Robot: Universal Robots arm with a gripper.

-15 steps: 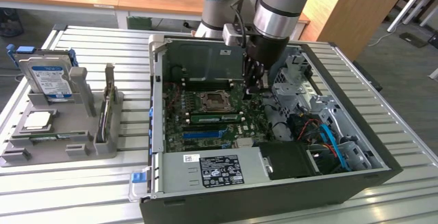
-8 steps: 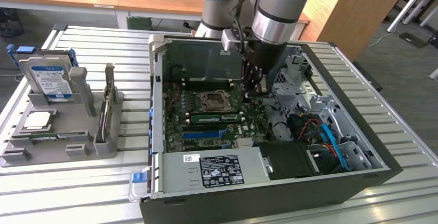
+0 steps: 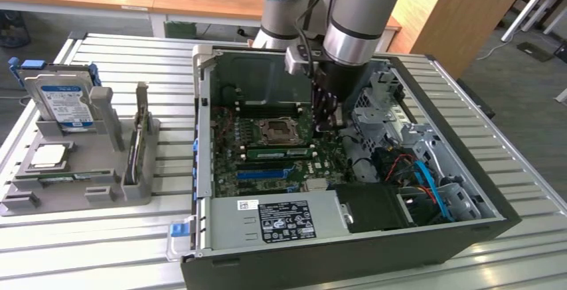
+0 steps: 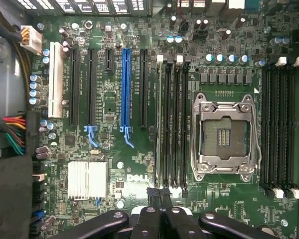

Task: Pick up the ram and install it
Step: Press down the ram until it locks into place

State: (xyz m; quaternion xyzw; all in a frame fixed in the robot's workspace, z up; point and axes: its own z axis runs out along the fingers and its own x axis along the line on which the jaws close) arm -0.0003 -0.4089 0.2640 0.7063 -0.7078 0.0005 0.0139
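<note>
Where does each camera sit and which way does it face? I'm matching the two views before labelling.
Exterior view: off the arm, above, looking down at the open computer case on a slatted table; the arm shows, reaching inside.
Wrist view: on the wrist, facing straight at the motherboard; the shut gripper shows.
Shared: the empty processor socket and the memory slots beside it.
</note>
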